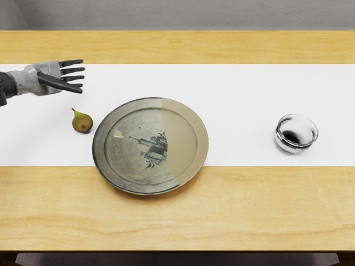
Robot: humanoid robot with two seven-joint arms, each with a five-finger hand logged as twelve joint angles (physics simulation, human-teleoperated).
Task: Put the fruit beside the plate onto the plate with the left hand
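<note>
Glazed round plate (186, 138) lies just beside a smooth, seemingly pear-shaped fruit (82, 122), left hand (51, 77) fingers (72, 70) spread apart.

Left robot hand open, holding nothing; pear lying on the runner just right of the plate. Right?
Wrong side. The head view shows the pear lying on the runner just left of the plate, not right. The left robot hand is open, holding nothing.
</note>
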